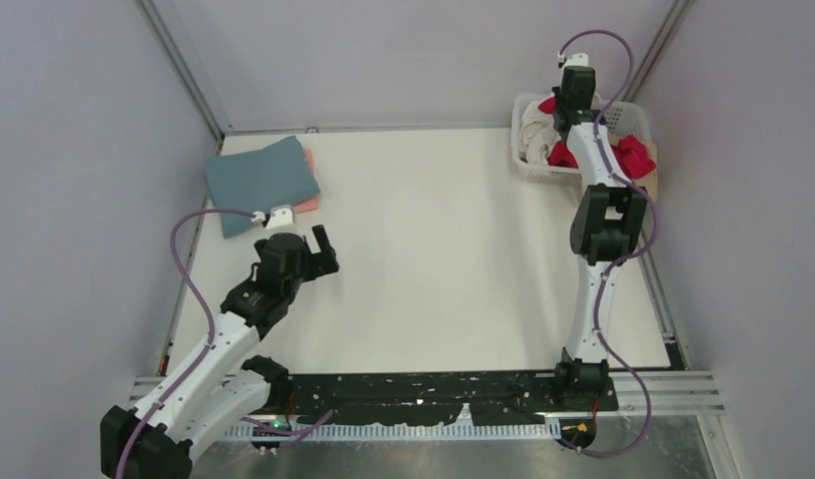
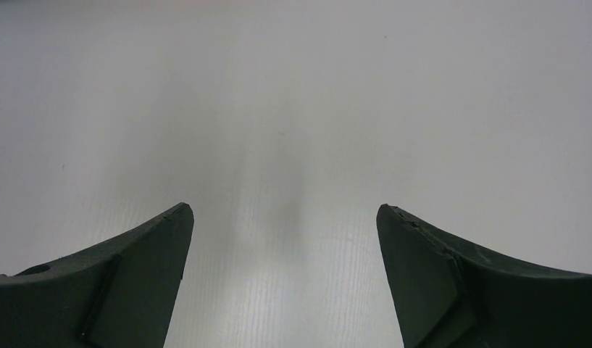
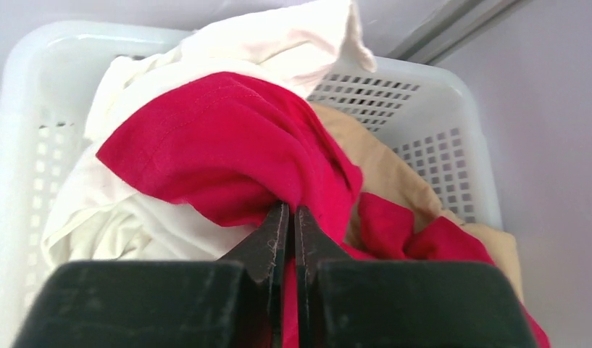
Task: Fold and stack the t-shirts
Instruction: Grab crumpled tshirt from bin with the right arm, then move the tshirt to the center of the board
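Observation:
A folded teal-blue t-shirt point(image 1: 260, 180) lies on a folded salmon pink t-shirt point(image 1: 308, 195) at the table's back left. My left gripper point(image 1: 321, 242) is open and empty just in front of that stack; its wrist view shows it point(image 2: 284, 210) over bare table. My right gripper point(image 1: 561, 108) reaches into the white basket point(image 1: 632, 118) at the back right. It is shut point(image 3: 291, 210) on a fold of the bright red t-shirt point(image 3: 227, 145), which lies crumpled over a white t-shirt point(image 3: 133, 217) and a tan t-shirt point(image 3: 383, 170).
The basket point(image 3: 438, 109) stands against the back right corner by the wall. Grey walls and metal frame rails point(image 1: 184, 70) close in the table on three sides. A black mounting rail point(image 1: 423, 394) runs along the near edge.

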Action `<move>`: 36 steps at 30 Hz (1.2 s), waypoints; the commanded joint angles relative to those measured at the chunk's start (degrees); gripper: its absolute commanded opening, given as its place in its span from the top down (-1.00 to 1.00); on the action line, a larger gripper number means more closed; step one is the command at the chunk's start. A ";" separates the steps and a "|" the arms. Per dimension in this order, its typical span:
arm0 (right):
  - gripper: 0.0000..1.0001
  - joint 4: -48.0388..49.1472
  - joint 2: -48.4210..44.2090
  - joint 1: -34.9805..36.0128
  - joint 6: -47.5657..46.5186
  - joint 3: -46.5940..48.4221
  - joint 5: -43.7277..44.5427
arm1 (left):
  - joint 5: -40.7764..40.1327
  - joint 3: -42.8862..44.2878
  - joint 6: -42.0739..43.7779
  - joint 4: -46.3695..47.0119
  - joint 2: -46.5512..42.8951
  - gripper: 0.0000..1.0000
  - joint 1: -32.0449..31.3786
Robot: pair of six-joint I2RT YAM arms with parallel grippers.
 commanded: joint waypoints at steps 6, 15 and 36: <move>0.89 7.60 -13.89 -2.92 2.77 -0.03 9.96 | -1.08 1.67 -0.28 0.46 -3.05 -0.98 -0.03; 0.89 11.75 -22.71 -5.23 -3.24 2.73 16.00 | -1.50 1.68 -0.42 -0.09 -4.20 -0.98 -0.03; 0.89 33.55 -37.11 -6.74 -10.95 5.79 12.26 | -3.29 3.35 -1.29 -1.26 -4.16 -0.98 -0.03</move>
